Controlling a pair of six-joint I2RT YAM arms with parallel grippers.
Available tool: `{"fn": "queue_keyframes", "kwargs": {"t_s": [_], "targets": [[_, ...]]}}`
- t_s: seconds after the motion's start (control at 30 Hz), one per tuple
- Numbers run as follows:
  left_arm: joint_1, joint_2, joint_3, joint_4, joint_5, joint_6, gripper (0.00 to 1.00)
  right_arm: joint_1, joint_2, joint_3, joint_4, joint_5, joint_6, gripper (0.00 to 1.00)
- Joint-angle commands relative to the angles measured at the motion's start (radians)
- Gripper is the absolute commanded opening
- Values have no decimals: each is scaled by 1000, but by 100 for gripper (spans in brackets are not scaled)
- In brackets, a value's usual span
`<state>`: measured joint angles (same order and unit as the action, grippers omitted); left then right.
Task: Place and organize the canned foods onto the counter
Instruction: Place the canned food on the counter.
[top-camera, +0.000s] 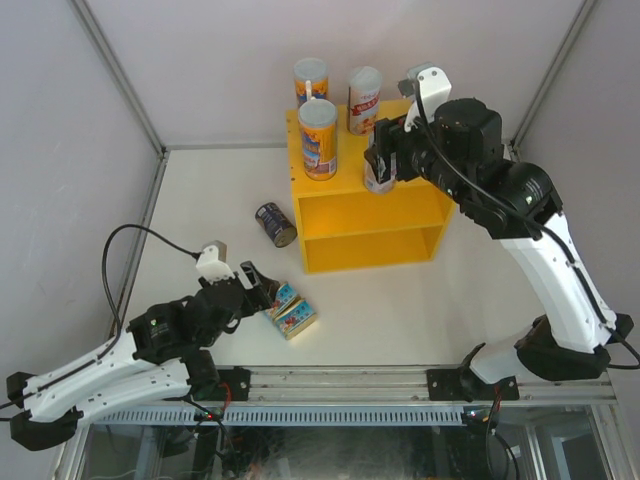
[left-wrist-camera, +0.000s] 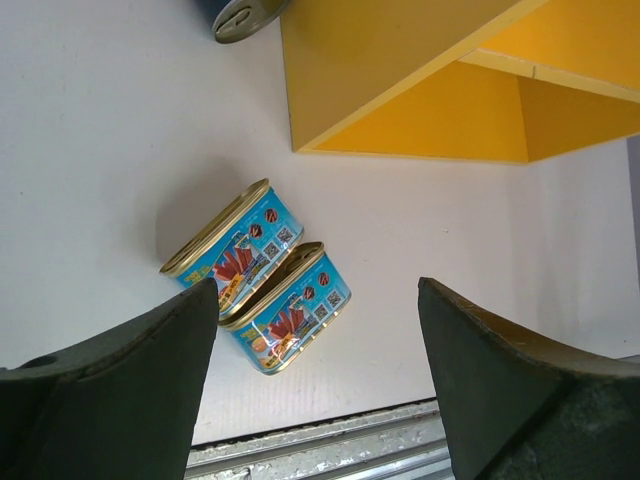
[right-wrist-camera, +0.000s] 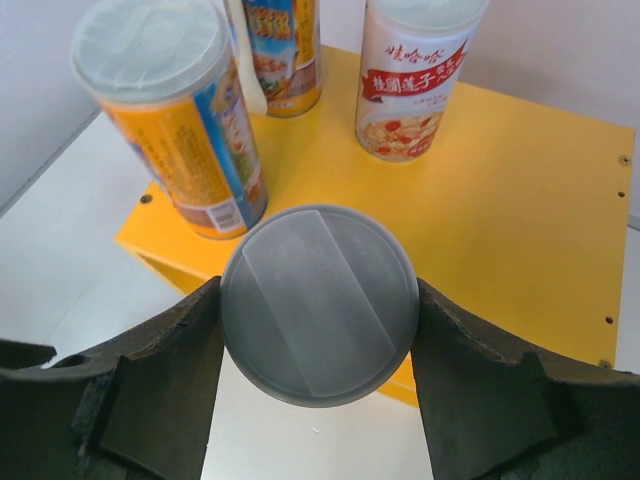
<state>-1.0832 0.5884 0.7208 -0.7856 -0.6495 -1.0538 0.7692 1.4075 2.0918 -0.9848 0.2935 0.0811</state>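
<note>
Right gripper (top-camera: 385, 155): pinching a white-pink tube (right-wrist-camera: 318, 300) upright over the counter (top-camera: 345, 190) top, near its front edge, apparently to stand it with the rest.
Stored: three tubes (top-camera: 319, 140) stand on the top's left half.
Left gripper (top-camera: 258, 288): spread, empty, over two tins (left-wrist-camera: 258, 285) near the table (top-camera: 450, 310) front edge, likely lining up a pick.
Can (top-camera: 276, 224): on its side, left of the counter.

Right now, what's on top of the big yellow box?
Two tall orange-blue tubes and one white-pink can stand there. The right gripper holds a fourth can at the front edge; its bottom is hidden.
</note>
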Motion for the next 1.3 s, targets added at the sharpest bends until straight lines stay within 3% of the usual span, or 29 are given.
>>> {"fn": "queue_keyframes", "kwargs": {"t_s": [0.0,0.5,1.27], "targets": [[7,7,-27,29,9,14,84,-56,29,97,146,-80,-8,0],[28,38,-40,79,45,19,84,-171,221,277,122,-193,12,0],[40,28,-61,83,50,1,84,-231,264,188,199,-251,39,0]]}}
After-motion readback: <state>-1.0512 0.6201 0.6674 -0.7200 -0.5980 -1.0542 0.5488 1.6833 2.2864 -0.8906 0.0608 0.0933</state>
